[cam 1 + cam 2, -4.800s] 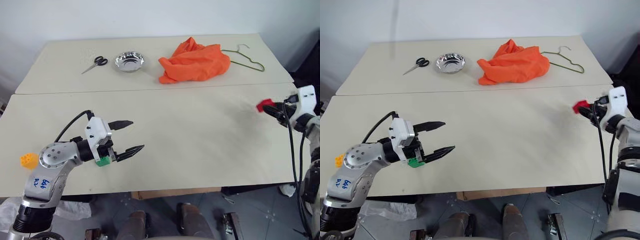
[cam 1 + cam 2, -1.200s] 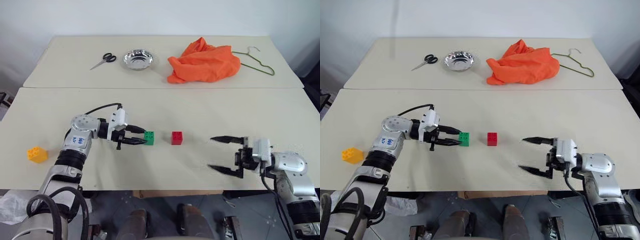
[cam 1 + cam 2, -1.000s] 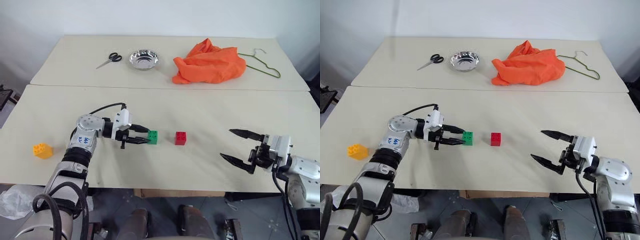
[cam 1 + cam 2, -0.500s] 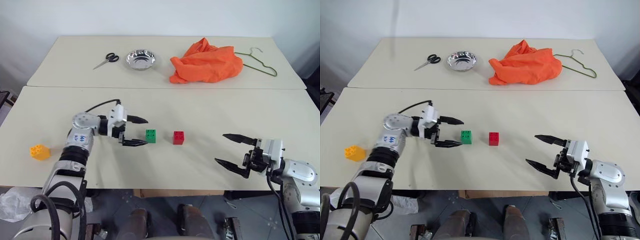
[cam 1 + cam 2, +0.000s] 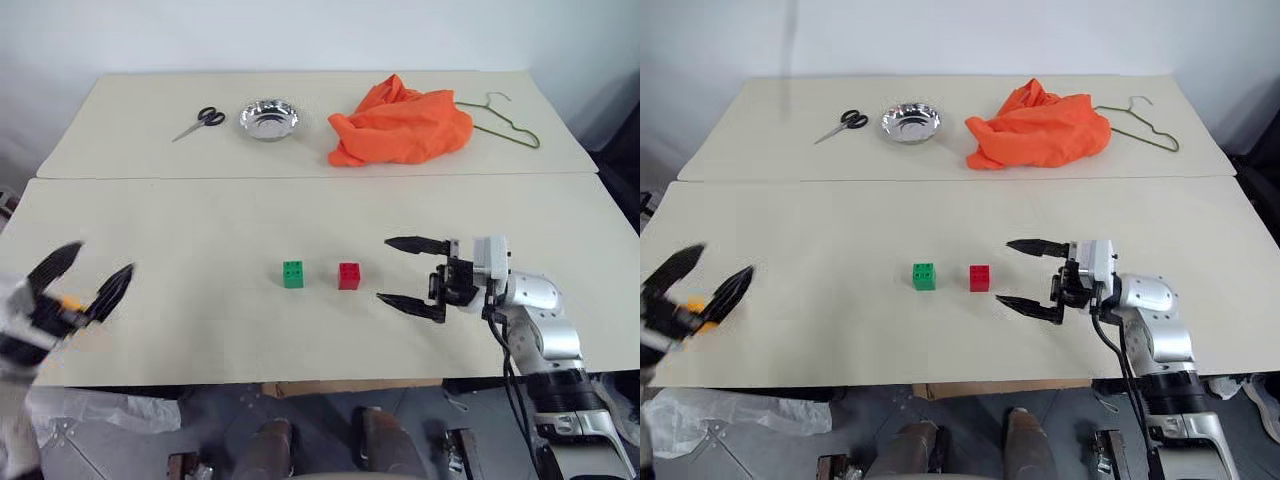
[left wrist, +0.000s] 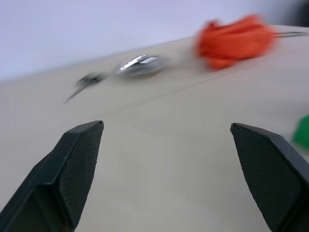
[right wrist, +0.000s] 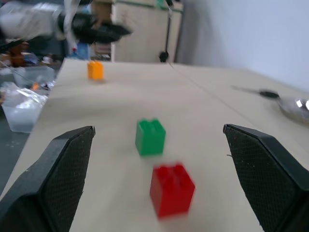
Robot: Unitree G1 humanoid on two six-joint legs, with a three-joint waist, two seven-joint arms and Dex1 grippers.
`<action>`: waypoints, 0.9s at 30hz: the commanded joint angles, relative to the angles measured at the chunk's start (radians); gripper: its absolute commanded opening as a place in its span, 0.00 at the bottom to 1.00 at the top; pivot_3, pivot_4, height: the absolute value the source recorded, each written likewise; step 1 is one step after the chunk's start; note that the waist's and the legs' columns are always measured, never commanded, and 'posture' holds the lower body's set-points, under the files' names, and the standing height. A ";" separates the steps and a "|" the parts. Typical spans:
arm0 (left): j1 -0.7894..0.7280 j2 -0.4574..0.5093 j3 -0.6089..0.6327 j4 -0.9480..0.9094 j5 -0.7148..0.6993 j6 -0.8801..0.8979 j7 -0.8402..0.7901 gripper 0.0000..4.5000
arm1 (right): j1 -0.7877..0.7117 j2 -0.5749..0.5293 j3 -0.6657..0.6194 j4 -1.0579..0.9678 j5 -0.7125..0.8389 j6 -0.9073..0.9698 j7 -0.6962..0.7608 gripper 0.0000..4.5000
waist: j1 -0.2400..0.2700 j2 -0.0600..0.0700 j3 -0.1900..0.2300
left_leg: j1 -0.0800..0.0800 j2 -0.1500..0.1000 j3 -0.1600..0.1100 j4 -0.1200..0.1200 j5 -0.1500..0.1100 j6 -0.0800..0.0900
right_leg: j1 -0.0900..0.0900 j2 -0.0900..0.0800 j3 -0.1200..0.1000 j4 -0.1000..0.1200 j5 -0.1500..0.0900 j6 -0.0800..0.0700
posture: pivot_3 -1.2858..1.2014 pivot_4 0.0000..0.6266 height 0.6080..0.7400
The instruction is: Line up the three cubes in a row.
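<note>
Room is what I see most of on the near tabletop (image 5: pixel 200 215): the green cube (image 5: pixel 293 274) and the red cube (image 5: pixel 349 275) sit side by side near its middle, just apart, with bare surface all around them. My right gripper (image 5: pixel 410 273) points in from the right, level with the red cube and near it, fingers spread wide with nothing between them; from the right wrist view the red cube (image 7: pixel 171 190) lies straight ahead with the green cube (image 7: pixel 150 137) behind it. My left gripper (image 5: pixel 85 284) is blurred and hangs at the far left by the near edge, fingers parted and empty, with the orange-yellow cube (image 5: pixel 697 303) showing between them, well apart from the other two. From the right wrist view that cube (image 7: pixel 95 70) stands far down the tabletop, close to the edge. A seam runs across to the rear tabletop (image 5: pixel 120 130), where scissors (image 5: pixel 193 122), a small metal bowl (image 5: pixel 268 118), a bunched orange cloth (image 5: pixel 400 120) and a wire hanger (image 5: pixel 505 117) lie in a line, well clear of the cubes.
</note>
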 commanded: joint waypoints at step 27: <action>0.045 -0.244 -0.084 -0.119 0.065 0.017 0.689 0.99 | -0.047 0.021 0.076 -0.096 0.016 0.064 0.144 1.00 | 0.016 -0.004 -0.002 | 0.001 0.000 0.000 0.000 -0.002 -0.002 | 0.001 0.001 0.001 -0.001 0.000 -0.001 | 0.52 0.24 1.00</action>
